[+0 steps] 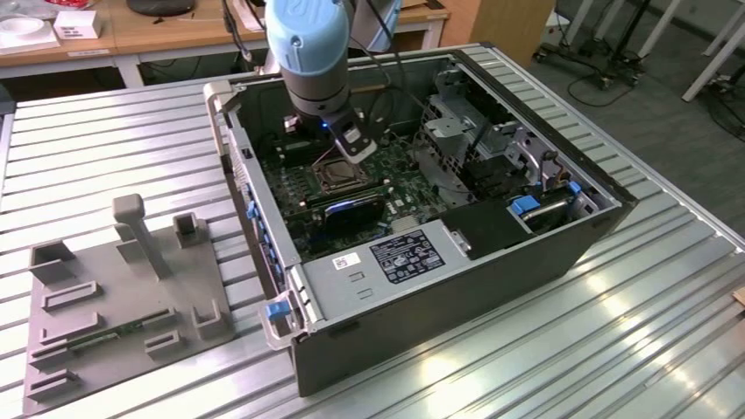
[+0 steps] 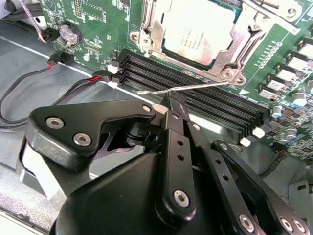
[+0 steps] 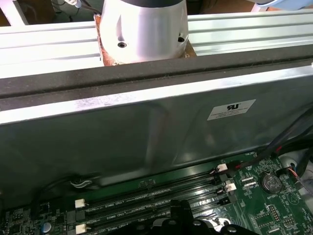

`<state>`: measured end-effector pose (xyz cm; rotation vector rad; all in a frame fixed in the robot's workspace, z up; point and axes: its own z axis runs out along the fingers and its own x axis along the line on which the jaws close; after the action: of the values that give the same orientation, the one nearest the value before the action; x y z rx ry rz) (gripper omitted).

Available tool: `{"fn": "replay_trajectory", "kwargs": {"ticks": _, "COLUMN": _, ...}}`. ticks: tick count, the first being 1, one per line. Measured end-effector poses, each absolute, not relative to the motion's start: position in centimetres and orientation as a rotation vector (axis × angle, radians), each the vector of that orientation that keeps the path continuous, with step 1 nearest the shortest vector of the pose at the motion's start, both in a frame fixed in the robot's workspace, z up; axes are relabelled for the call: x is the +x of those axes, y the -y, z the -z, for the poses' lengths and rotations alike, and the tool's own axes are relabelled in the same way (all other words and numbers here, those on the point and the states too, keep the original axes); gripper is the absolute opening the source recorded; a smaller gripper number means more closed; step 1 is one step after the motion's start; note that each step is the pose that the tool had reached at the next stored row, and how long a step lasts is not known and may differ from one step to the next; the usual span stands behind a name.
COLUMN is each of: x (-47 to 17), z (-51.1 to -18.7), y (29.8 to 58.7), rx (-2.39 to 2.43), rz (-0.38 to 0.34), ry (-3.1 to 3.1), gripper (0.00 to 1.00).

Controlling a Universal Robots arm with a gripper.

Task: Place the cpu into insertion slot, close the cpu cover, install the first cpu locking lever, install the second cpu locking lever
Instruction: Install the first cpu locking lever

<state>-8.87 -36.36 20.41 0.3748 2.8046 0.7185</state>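
Levers were the step in hand, going by how things sat. In the exterior view the gripper [image 1: 352,147] hung inside the open computer case [image 1: 605,218], right above the insertion slot [image 1: 338,175] on the green motherboard [image 1: 402,188].

In the second wrist view the cpu [image 2: 195,29] was already seated, the cpu cover [image 2: 234,44] shut over it. The fingers [image 2: 172,105] were pinched on the thin locking lever [image 2: 186,88], which lay over the black memory slots [image 2: 205,100]. I'd say keep the grip near the tip and swing it steadily, so the wire doesn't spring loose.

In the first wrist view the case's side wall [image 3: 146,132] stood close behind the memory slots, so room looked tight.
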Motion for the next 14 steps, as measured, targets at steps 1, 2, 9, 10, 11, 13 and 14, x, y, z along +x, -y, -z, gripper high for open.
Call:
{"fn": "replay_trajectory", "kwargs": {"ticks": 1, "x": -8.80, "z": -20.40, "y": 36.36, "rx": 0.375, "rz": -0.718, "ry": -2.805, "gripper": 0.11}}
{"fn": "replay_trajectory", "kwargs": {"ticks": 2, "x": -8.76, "z": -20.39, "y": 36.35, "rx": 0.375, "rz": -0.718, "ry": -2.805, "gripper": 0.11}}
{"fn": "replay_trajectory", "kwargs": {"ticks": 9, "x": -8.65, "z": -20.18, "y": 36.35, "rx": 0.376, "rz": -0.718, "ry": -2.804, "gripper": 0.11}}
{"fn": "replay_trajectory", "kwargs": {"ticks": 10, "x": -8.64, "z": -20.13, "y": 36.35, "rx": 0.376, "rz": -0.718, "ry": -2.804, "gripper": 0.11}}
{"fn": "replay_trajectory", "kwargs": {"ticks": 11, "x": -8.63, "z": -20.08, "y": 36.35, "rx": 0.376, "rz": -0.718, "ry": -2.804, "gripper": 0.11}}
{"fn": "replay_trajectory", "kwargs": {"ticks": 13, "x": -8.62, "z": -19.98, "y": 36.35, "rx": 0.377, "rz": -0.718, "ry": -2.804, "gripper": 0.11}}
{"fn": "replay_trajectory", "kwargs": {"ticks": 14, "x": -8.61, "z": -19.94, "y": 36.35, "rx": 0.377, "rz": -0.718, "ry": -2.804, "gripper": 0.11}}
